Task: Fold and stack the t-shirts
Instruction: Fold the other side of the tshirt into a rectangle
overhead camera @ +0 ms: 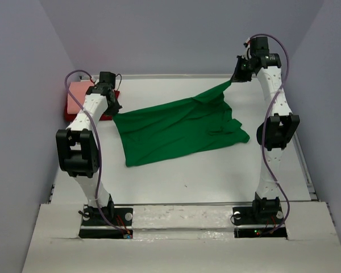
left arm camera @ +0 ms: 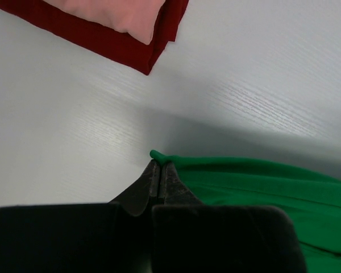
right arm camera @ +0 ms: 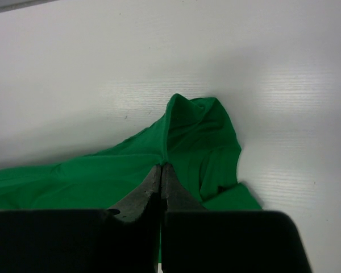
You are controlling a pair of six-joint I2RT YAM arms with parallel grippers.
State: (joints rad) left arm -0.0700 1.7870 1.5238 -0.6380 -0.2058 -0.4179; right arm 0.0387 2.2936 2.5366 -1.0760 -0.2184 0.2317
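Both jaws clamped on green tee point(overhead camera: 179, 128): left gripper point(left arm camera: 161, 166) at its left corner, right gripper point(right arm camera: 161, 168) holding far corner raised; rest lies on worktop point(overhead camera: 216, 176), pink tee point(left arm camera: 119, 14) atop dark red tee point(left arm camera: 102, 42) far-left

A white, faintly grained worktop point(overhead camera: 216, 176) is being viewed from above. It is being enclosed on three sides by plain lavender-grey walls point(overhead camera: 23, 57). A small dark speck point(overhead camera: 186, 185) is being shown on it, and its near edge is being covered by a pale board point(overhead camera: 187, 242).
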